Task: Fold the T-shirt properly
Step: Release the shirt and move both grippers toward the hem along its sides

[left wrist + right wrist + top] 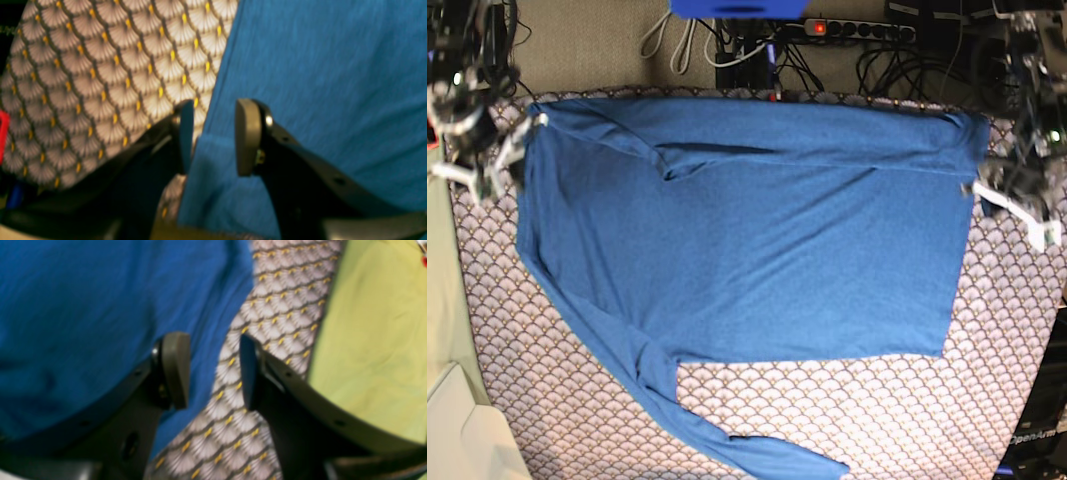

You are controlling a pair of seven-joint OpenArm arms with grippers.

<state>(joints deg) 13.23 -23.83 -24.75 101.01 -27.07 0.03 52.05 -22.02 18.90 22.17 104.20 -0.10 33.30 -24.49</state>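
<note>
- The shirt [747,230] lies spread flat across the patterned cloth [877,410] on the worktop. Its far edge is already turned over in a fold, and one long sleeve [677,400] trails toward the near edge.
- The left pincer [213,136] stands part open astride the shirt's edge: one pad over the cloth, the other over the blue fabric. A small raised lip of fabric sits between the pads, but they are not pressed on it, so nothing is held.
- The right pincer [215,370] is likewise part open and empty. One pad hangs over the shirt, the other over the cloth, with the shirt's edge running between them.
- In the base view the two pincers sit at opposite ends of the shirt, near its far corners.
- Judged step: lining up a two-handed grip on the side edges, ahead of the next fold.
- The next move likely calls for both pincers to drop onto the edges and close on fabric alone, not the cloth beneath, then lift evenly so the shirt folds without skewing.
</note>
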